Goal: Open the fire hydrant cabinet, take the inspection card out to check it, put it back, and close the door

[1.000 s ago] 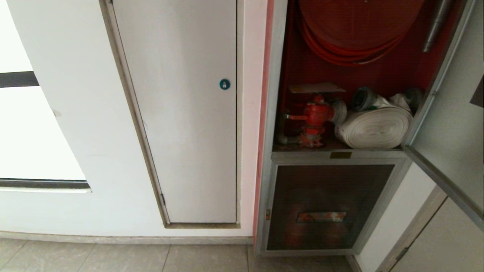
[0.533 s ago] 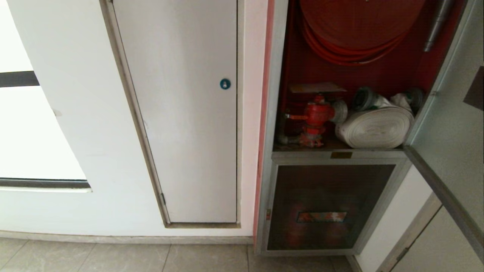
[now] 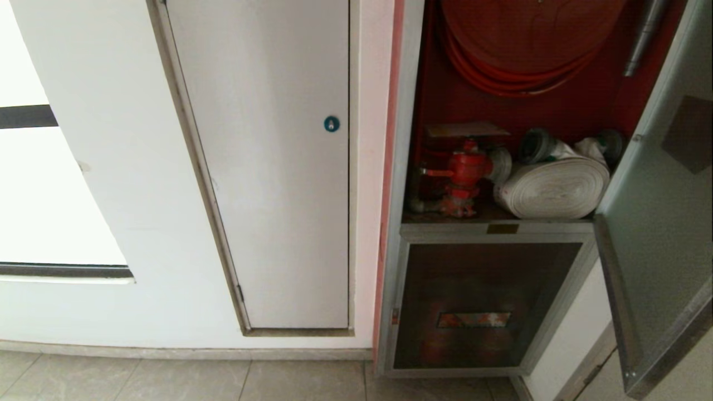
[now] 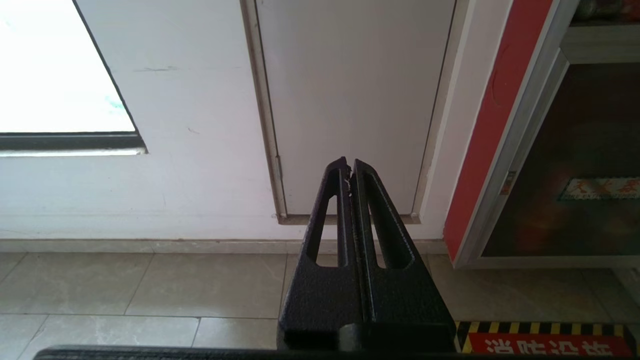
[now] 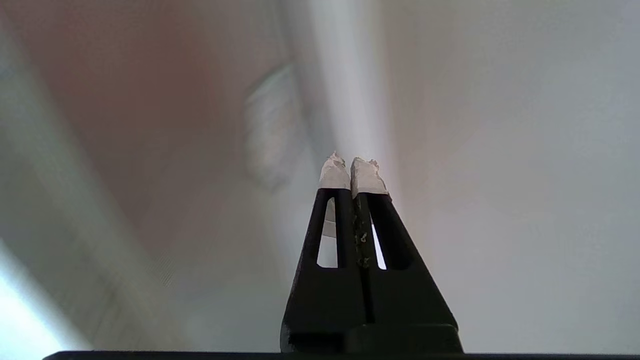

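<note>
Right end effector (image 5: 352, 167): clenched, empty, tips close against the frosted door (image 3: 663, 223).
Left end effector (image 4: 349, 167): clenched, empty, low above the floor (image 4: 150, 285).
Door: partly open, at cabinet (image 3: 409, 167) right.
Card (image 3: 467, 130): flat atop red valve (image 3: 465, 170) inside.

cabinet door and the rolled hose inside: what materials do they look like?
The door: frosted glass panel, seemingly, translucent grey-green with a dark sticker shape showing through; frame looks like brushed aluminium, dull silver edges. The rolled hose: likely woven fabric, off-white and matte, flat layers coiled in a spiral, lying beside the red valve, which looks like painted metal.
</note>
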Controlling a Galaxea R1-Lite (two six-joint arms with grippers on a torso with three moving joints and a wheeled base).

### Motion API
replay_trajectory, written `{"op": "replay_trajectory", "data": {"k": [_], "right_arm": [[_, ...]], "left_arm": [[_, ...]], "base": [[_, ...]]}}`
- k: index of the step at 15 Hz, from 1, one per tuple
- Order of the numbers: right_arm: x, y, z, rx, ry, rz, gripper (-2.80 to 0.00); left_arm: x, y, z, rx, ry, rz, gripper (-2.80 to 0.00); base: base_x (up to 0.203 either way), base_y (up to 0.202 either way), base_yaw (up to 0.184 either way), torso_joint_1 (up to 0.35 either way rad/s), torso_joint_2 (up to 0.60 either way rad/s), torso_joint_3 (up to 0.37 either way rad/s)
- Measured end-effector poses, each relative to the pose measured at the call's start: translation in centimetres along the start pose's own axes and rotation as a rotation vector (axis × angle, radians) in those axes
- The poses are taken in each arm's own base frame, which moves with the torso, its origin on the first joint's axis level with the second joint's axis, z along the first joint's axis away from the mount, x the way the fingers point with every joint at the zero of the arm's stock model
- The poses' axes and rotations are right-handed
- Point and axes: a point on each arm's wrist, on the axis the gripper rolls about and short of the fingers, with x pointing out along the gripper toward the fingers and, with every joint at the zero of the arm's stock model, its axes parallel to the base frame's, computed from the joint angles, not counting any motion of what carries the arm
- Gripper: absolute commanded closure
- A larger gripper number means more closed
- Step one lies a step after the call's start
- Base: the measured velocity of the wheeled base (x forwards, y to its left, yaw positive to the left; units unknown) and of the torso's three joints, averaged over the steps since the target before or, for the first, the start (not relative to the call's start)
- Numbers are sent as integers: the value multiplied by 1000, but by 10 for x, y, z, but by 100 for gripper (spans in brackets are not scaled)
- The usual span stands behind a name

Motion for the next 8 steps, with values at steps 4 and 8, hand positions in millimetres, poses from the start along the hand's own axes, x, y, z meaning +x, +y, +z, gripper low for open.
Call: {"op": "replay_trajectory", "data": {"k": [4, 8], "right_arm": [[0, 40, -20, 61, 196, 302, 0], [17, 71, -19, 106, 272, 500, 0]], "left_arm": [[0, 0, 0, 0, 0, 0, 0], [0, 0, 0, -1, 0, 0, 0]], "base": [[0, 0, 0, 0, 0, 0], [0, 0, 0, 0, 0, 0]]}}
